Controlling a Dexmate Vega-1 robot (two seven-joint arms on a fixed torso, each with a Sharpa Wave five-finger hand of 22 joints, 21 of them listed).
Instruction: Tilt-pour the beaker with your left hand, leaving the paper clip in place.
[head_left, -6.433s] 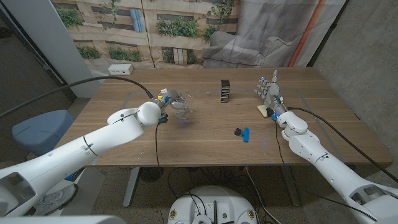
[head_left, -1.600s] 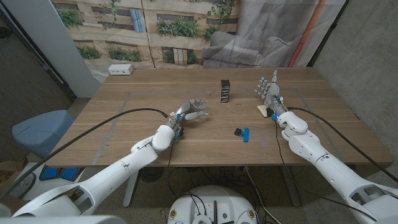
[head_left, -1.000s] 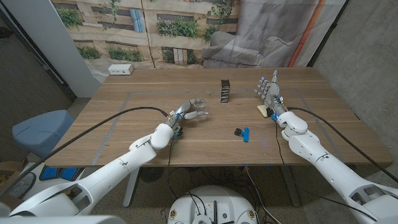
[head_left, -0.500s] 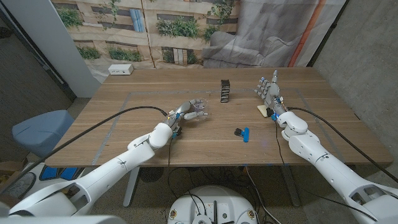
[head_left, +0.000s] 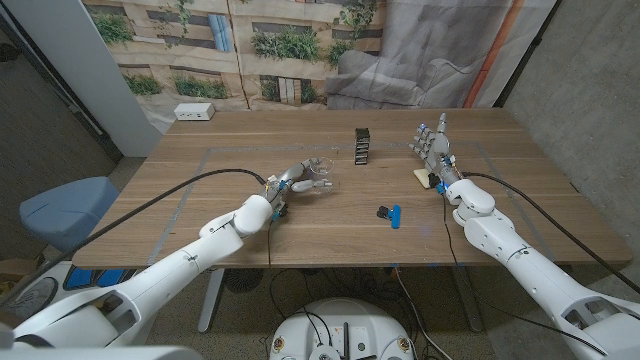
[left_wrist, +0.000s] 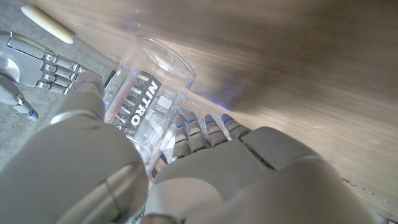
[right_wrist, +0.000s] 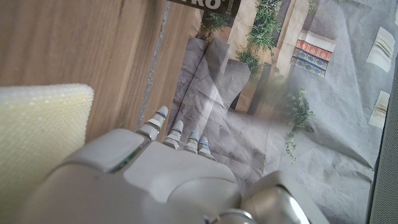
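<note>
Beaker (head_left: 320, 172) is now sitting low by the counter (head_left: 200, 190), left hand (head_left: 296, 180) fingers (left_wrist: 205, 124) open around it, pour apparently finished, while right hand (head_left: 434, 148) fingers are standing spread.

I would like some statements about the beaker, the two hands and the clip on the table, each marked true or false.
1. The left hand holds the beaker. False: its fingers have opened and let go of it.
2. The beaker is opaque and black. False: it is clear, with a black label reading NITRO in the left wrist view.
3. The binder clip lies on the table, apart from both hands. True.
4. The right hand grips the binder clip. False: it holds nothing and stands near the table's right side, beside a pale sponge.
5. A small black box stands beyond the beaker. True.
</note>
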